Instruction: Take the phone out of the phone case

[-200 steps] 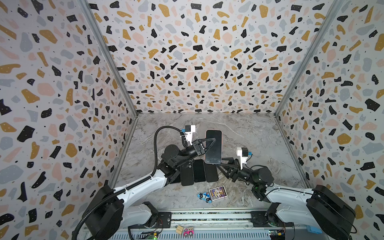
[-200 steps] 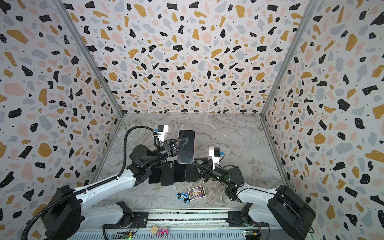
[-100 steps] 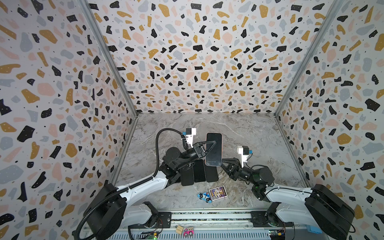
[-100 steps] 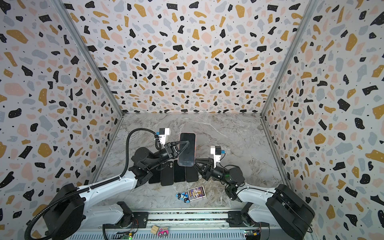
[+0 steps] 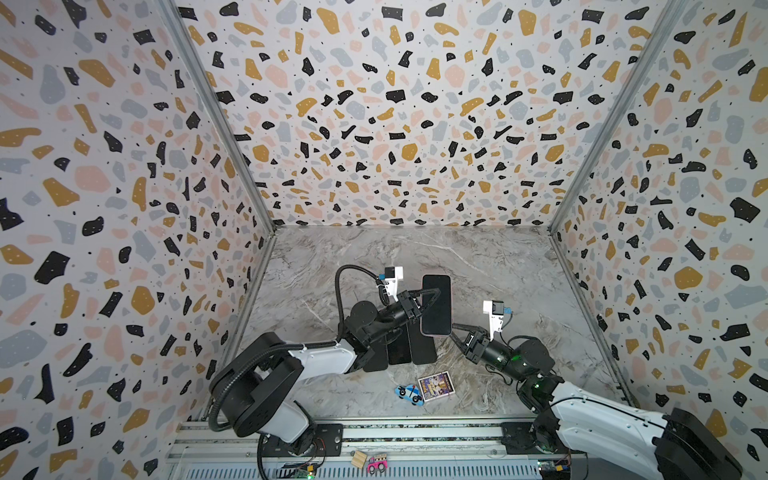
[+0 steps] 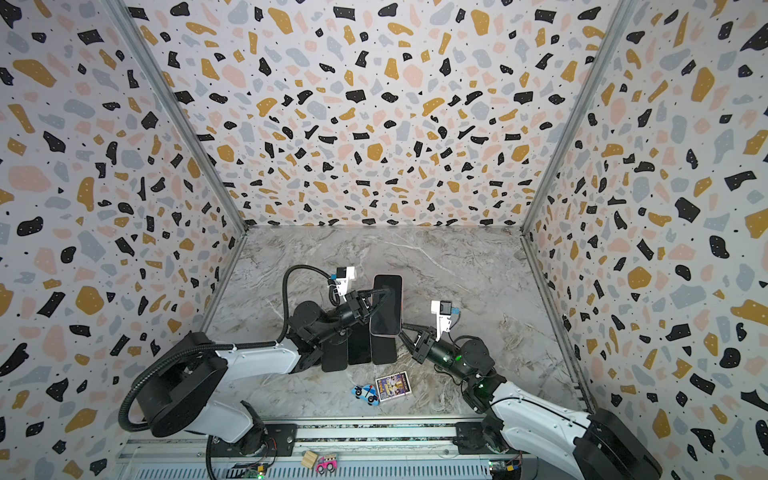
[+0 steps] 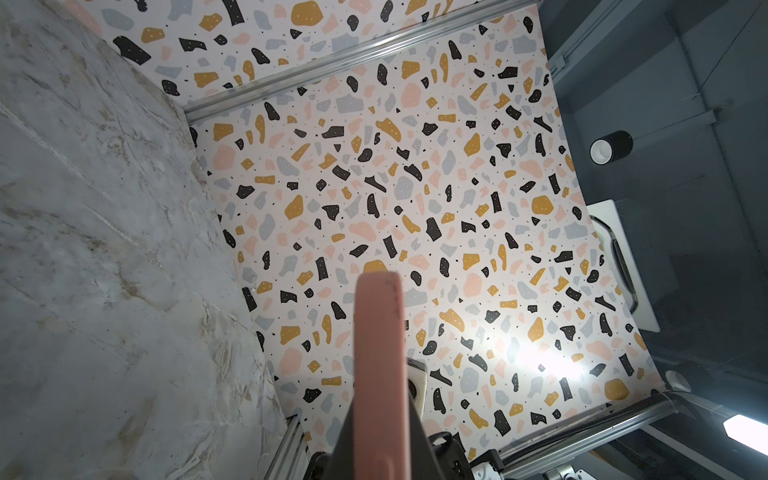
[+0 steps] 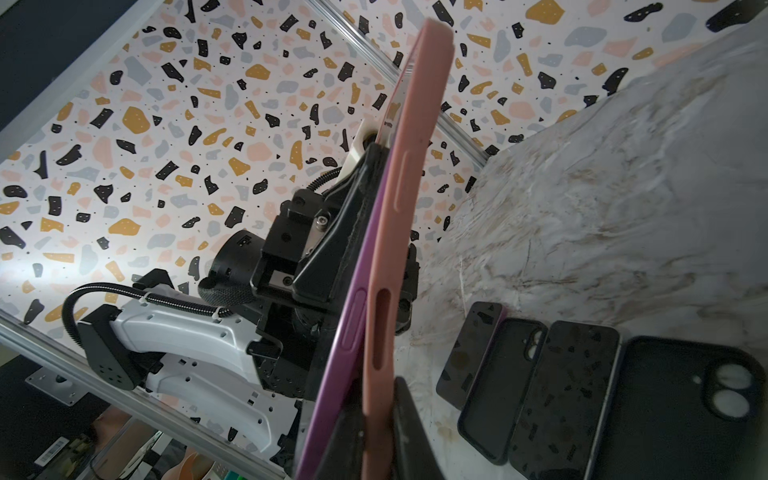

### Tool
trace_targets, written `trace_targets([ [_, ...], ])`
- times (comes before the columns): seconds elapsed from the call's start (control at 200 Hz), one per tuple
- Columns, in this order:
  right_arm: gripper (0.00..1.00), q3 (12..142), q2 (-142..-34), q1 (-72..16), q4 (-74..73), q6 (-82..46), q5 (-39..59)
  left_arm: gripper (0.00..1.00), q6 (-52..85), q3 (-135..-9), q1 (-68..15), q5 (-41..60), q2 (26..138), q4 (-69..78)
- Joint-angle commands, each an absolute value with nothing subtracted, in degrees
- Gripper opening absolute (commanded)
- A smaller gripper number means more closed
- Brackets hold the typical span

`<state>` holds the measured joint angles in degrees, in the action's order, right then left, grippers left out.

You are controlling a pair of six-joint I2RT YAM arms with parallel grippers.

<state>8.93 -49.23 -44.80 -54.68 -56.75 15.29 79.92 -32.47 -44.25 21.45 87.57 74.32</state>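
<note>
A phone in a pink phone case (image 5: pixel 435 305) (image 6: pixel 386 305) hangs above the table, screen up, in both top views. My left gripper (image 5: pixel 426 299) (image 6: pixel 380 297) is shut across its middle; in the left wrist view the pink case edge (image 7: pixel 380 353) sits between the dark fingers (image 7: pixel 419 440). My right gripper (image 5: pixel 454 329) (image 6: pixel 405 328) is shut on the near corner. In the right wrist view its jaws (image 8: pixel 376 436) pinch only the pink case (image 8: pixel 399 249), while the purple phone (image 8: pixel 345 340) stands slightly out of the case at that end.
Below the held phone lie four black phones or cases side by side (image 5: pixel 409 353) (image 8: pixel 561 395), one an empty black case with a camera hole (image 8: pixel 685 407). Toward the front are a picture card (image 5: pixel 435 385) and a toy car (image 5: pixel 409 394). Patterned walls enclose the table.
The left arm brought the phone slightly down and toward the right arm. The right gripper closed from partly open onto the case's near corner.
</note>
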Motion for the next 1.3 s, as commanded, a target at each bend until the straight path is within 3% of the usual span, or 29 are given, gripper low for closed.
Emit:
trace_targets([
  [0.0,0.0,9.99,-45.89,-44.83,-53.32,-57.1,13.15,0.24,80.83,-31.92,-45.38,21.32,90.59,81.03],
  [0.36,0.0,7.89,-44.3,-43.07,-53.51,-59.3,14.1,0.75,79.5,-31.39,-45.97,19.38,90.48,81.65],
  [0.491,0.0,7.37,-43.53,-42.76,-53.07,-59.74,14.28,0.86,75.01,-30.77,-45.32,17.06,86.19,75.02],
  [0.581,0.0,7.13,-42.83,-42.63,-52.73,-59.94,14.38,0.91,70.03,-30.79,-45.0,14.89,82.04,67.05],
  [0.961,0.0,6.76,-41.31,-42.01,-52.21,-60.63,15.04,0.94,37.84,-39.8,-45.63,5.26,63.81,28.65],
  [1.131,0.0,6.59,-40.85,-41.62,-51.95,-61.05,15.12,0.94,18.2,-45.36,-51.94,1.96,59.58,15.88],
  [1.291,0.0,6.71,-40.1,-41.18,-50.66,-61.26,15.43,0.93,-0.37,-47.94,-62.31,-9.46,58.97,4.97],
])
